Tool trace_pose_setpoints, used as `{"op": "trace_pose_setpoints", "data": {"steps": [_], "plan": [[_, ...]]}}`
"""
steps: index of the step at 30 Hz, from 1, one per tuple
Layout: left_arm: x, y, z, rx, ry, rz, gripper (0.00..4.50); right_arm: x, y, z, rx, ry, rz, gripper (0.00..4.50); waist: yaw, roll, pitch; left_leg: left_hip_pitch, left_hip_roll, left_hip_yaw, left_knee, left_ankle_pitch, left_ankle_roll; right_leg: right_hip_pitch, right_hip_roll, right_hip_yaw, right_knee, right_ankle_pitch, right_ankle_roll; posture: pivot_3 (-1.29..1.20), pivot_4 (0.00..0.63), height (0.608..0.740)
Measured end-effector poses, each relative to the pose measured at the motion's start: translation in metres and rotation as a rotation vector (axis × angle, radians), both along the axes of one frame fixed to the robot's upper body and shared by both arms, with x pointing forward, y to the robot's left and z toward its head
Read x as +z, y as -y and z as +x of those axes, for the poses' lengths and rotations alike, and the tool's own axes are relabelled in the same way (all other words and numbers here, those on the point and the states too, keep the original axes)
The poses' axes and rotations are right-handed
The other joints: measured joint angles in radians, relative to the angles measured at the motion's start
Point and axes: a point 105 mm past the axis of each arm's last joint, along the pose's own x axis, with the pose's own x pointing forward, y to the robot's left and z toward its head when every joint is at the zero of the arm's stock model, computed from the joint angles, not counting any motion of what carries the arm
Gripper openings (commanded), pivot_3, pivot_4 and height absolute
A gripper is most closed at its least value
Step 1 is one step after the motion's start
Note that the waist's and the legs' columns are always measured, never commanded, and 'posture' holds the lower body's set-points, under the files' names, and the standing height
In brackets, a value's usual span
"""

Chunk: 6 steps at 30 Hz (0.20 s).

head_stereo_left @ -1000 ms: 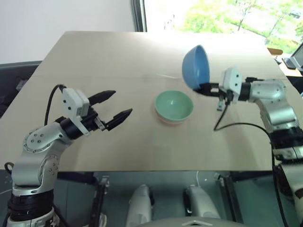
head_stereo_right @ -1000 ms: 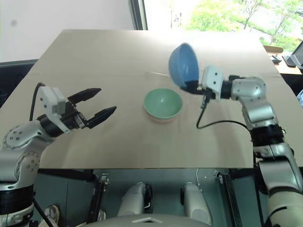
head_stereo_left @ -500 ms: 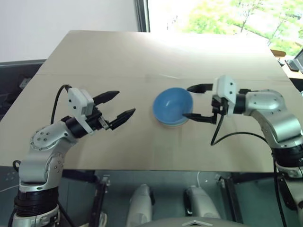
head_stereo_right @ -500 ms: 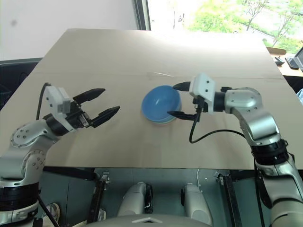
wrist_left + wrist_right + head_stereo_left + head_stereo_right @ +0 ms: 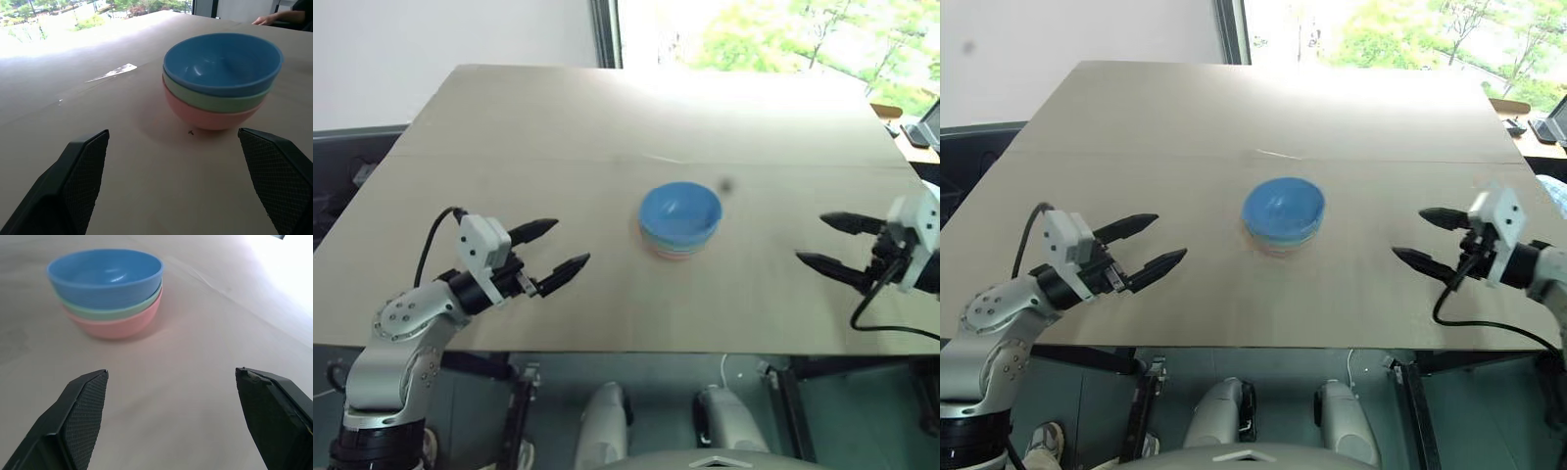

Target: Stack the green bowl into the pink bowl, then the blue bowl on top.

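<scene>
Blue bowl (image 5: 680, 210) nested on top of green bowl (image 5: 215, 99), green nested in pink bowl (image 5: 210, 116): 3 bowls in 1 upright stack, near middle of tan table (image 5: 558, 117). Only rims of green and pink visible under the blue in head views; all 3 bands clear in both wrist views. Stack rested flat on the tabletop, nothing touching it.

Left gripper (image 5: 551, 257) over near-left part of table, well apart from stack, its 2 black fingers spread wide, nothing between them. Pointed roughly toward the stack. Fingers (image 5: 80, 171) seen at both lower corners of left wrist view, stack between and beyond them, clear gap to bowls.

Right gripper (image 5: 832, 243) at right edge of table, well apart from stack, also spread wide and empty. Pointed back toward the stack. Fingers (image 5: 83, 411) at both lower corners of right wrist view, stack ahead, offset toward 1 finger, not touched.

Pale tape scrap (image 5: 112, 72) lay flat on table beyond the stack in left wrist view. Small dark speck (image 5: 190, 131) on tabletop just beside pink bowl's base. Person's hand (image 5: 266, 19) rested at far table edge in left wrist view. Window with green trees (image 5: 773, 34) past far end of table.
</scene>
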Motion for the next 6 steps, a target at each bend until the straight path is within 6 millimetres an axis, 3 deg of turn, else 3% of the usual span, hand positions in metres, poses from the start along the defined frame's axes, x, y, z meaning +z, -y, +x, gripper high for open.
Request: {"op": "trace_pose_setpoints", "data": {"steps": [6], "plan": [[-0.0032,-0.0026,-0.0009,0.001,-0.031,0.024,4.50,-0.0030,0.0058,-0.0082,-0.012,-0.017,-0.019,4.35,0.000,0.000,0.000,0.000,0.000,0.000,0.000,0.000,0.000,0.000,0.000,0.000,0.000,0.000,0.000,0.00,0.150,0.740]]}}
